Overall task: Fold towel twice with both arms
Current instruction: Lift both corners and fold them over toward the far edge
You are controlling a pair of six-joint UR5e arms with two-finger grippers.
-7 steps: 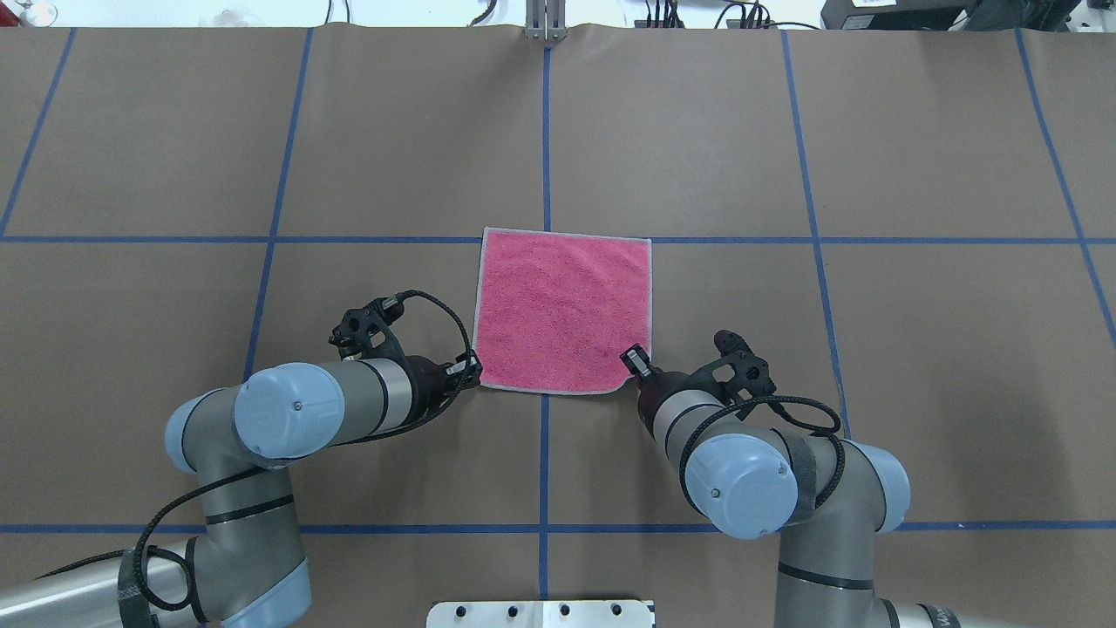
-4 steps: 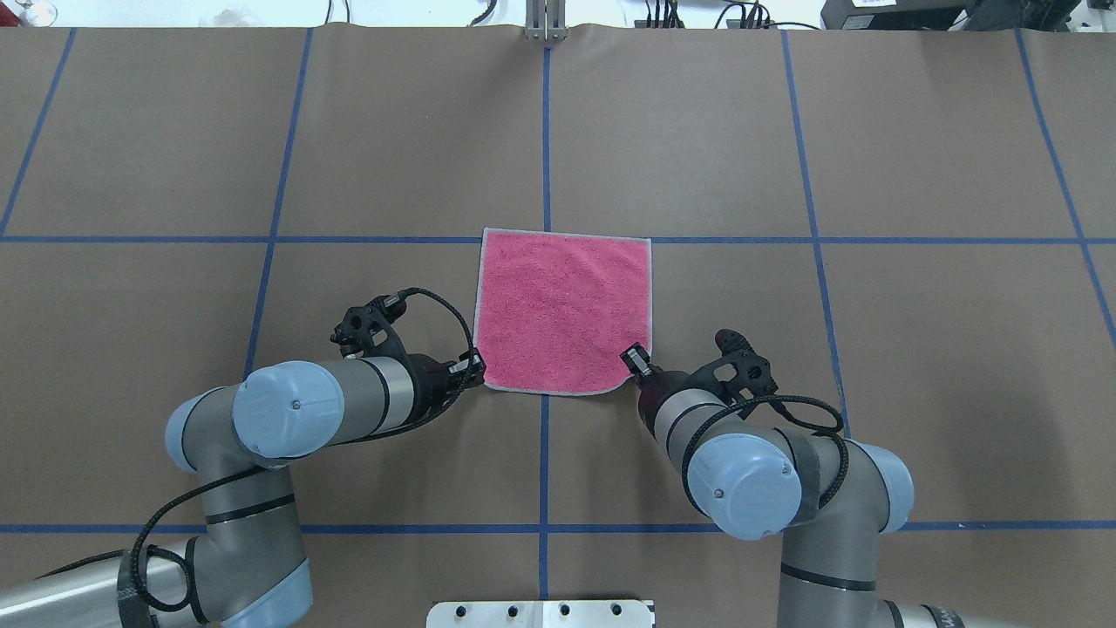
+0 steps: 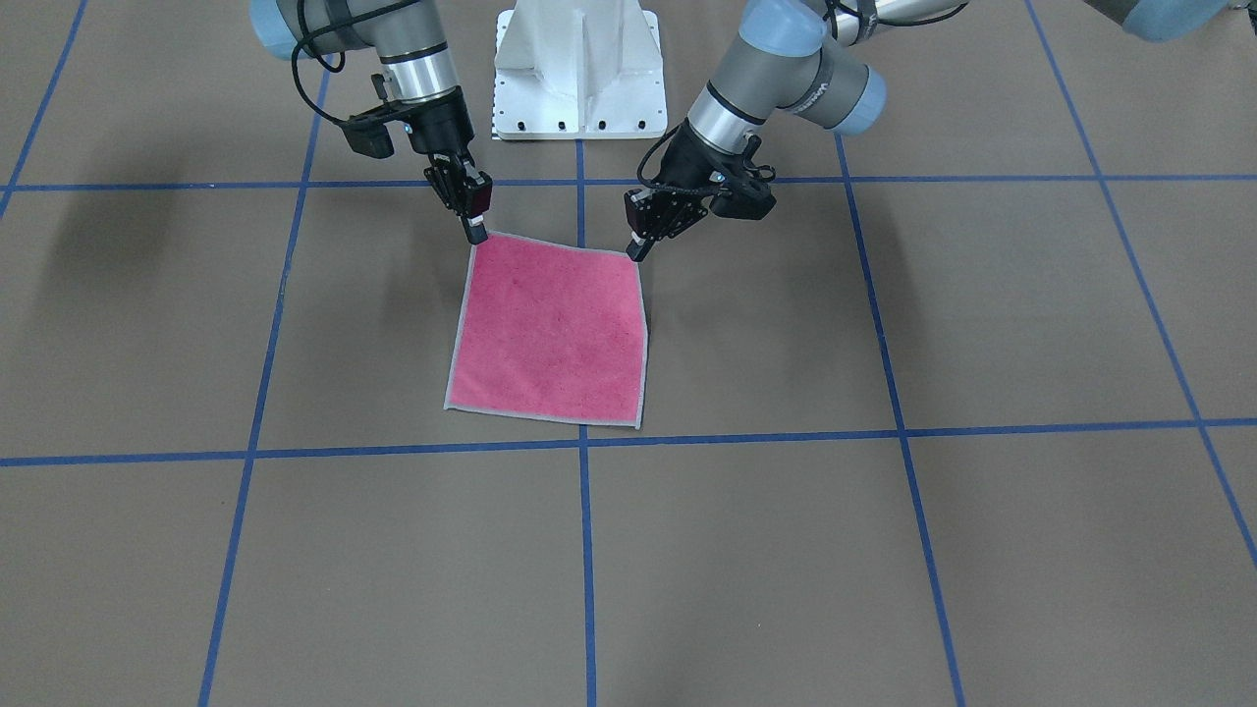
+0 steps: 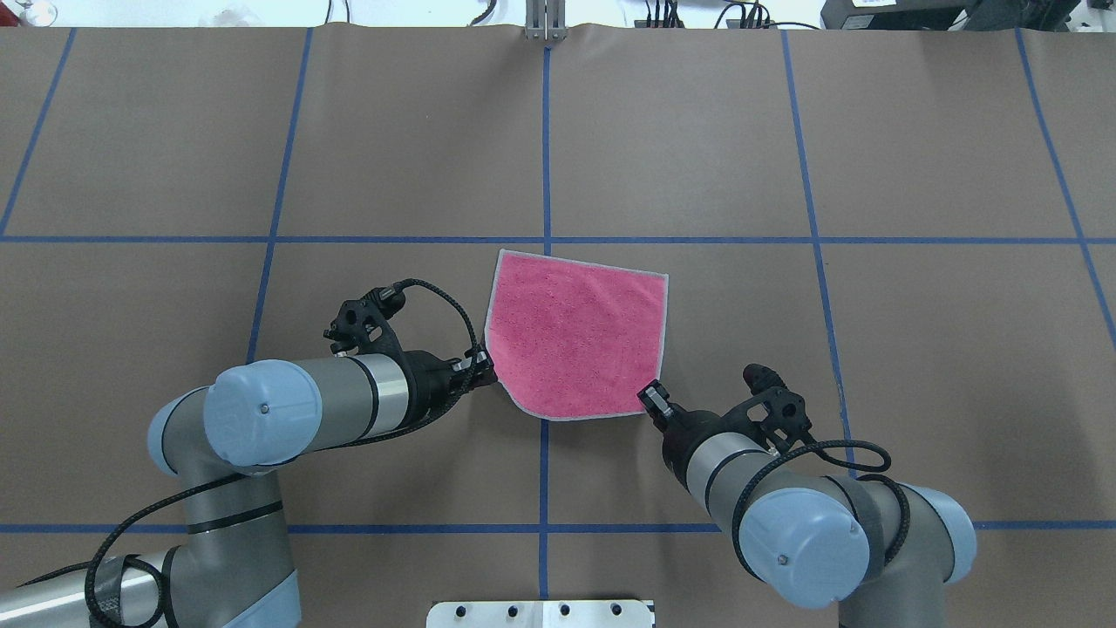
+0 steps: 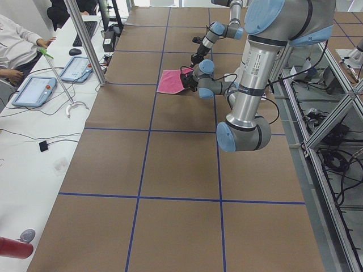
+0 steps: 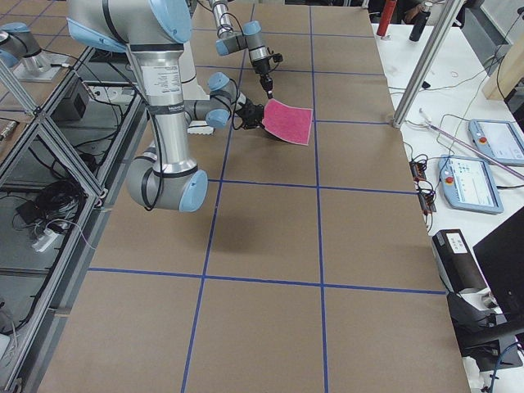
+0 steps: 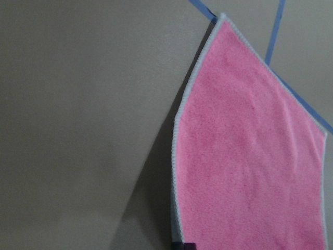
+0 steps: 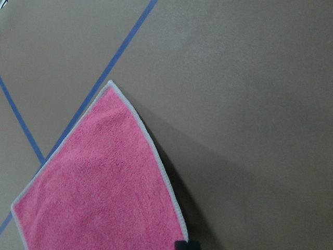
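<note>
- My left tool (image 4: pixel 485 363) is clamped on the near left corner of the towel (image 4: pixel 580 344) — pink face up.
- My right tool (image 4: pixel 652 399) pinches the near right corner the same way, fingers closed on the grey edging.
- The near edge hangs raised between the two tools, sagging in a curve, with a shadow under it.
- The far edge rests flat on the desk (image 4: pixel 261 131), just on the near side of a cross line of blue tape (image 4: pixel 392 240).
- The towel sits about mid-desk, straddling the centre line — mostly to its right.
</note>
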